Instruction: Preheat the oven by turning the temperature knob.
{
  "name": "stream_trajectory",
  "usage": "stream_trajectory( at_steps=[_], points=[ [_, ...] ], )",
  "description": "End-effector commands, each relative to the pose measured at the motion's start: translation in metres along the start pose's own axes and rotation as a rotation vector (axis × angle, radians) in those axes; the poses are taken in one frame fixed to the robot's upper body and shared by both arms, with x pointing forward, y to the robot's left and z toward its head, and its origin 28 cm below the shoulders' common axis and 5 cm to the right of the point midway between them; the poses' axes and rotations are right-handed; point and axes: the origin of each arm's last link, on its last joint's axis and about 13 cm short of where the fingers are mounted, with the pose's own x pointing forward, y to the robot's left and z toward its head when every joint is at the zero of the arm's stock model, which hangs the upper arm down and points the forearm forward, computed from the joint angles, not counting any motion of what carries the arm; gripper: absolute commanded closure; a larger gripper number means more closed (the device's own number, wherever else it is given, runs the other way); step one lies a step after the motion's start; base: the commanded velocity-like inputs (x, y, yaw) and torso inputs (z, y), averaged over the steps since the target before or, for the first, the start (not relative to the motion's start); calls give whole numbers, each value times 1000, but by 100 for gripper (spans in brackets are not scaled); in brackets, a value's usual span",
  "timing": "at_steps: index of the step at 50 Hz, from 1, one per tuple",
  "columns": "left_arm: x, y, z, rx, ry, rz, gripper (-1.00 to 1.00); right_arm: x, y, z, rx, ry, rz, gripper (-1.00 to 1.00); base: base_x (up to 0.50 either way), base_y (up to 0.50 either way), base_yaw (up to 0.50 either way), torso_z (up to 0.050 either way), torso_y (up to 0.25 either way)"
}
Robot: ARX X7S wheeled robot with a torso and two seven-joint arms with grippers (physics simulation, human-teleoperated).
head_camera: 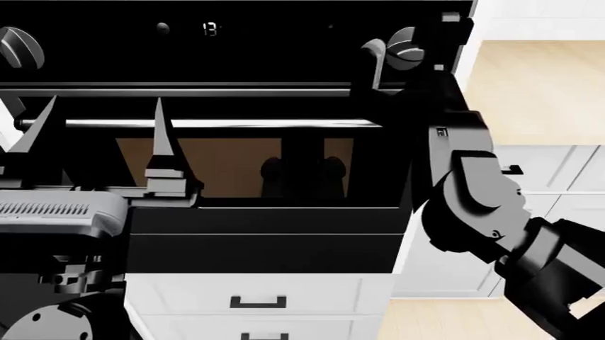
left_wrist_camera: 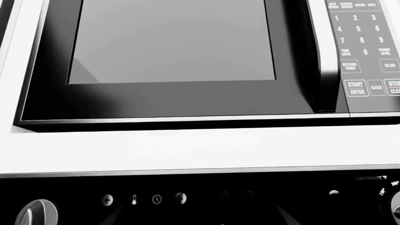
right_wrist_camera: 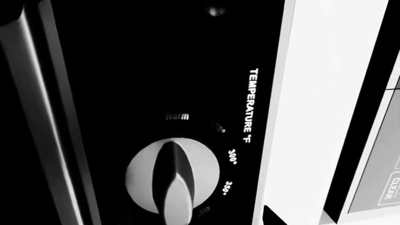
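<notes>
The glossy black oven (head_camera: 265, 234) fills the head view, with its brown window, silver bar handle (head_camera: 217, 123) and white digits on the top panel. The temperature knob (head_camera: 410, 48), a silver dial with a straight ridge, sits at the panel's right end. It is large in the right wrist view (right_wrist_camera: 172, 176) under "TEMPERATURE °F" markings. My right gripper (head_camera: 393, 52) is raised to this knob, open, with a pale finger (head_camera: 373, 55) just left of it. My left gripper (head_camera: 104, 117) is open and empty, its fingers pointing up in front of the handle.
A second knob (head_camera: 19, 46) sits at the panel's left end and also shows in the left wrist view (left_wrist_camera: 34, 213). A microwave (left_wrist_camera: 175, 51) with a keypad is above the oven. White drawers (head_camera: 260, 301) with black handles are below, and white cabinets (head_camera: 548, 170) to the right.
</notes>
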Motion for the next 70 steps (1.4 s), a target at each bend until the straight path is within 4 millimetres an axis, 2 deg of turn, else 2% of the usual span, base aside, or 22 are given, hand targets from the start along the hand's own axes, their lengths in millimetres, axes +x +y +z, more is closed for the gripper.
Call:
stream_trajectory(
  at_steps=[1, 38, 61, 62, 70],
  points=[
    [0, 0, -1, 0, 1, 0, -100, 0, 1, 2, 1, -12, 7, -100, 0, 0, 0, 0, 0],
    [0, 0, -1, 2, 4, -1, -100, 6, 9, 0, -5, -15, 14, -100, 0, 0, 0, 0, 0],
    [0, 1, -1, 2, 5, 0, -100, 10, 7, -3, 5, -1, 5, -100, 0, 0, 0, 0, 0],
    [0, 1, -1, 3, 5, 1, -100, 10, 7, -3, 4, -2, 5, 100, 0, 0, 0, 0, 0],
    [0, 1, -1, 3, 5, 1, -100, 9, 7, -3, 1, -5, -1, 100, 0, 0, 0, 0, 0]
  ],
)
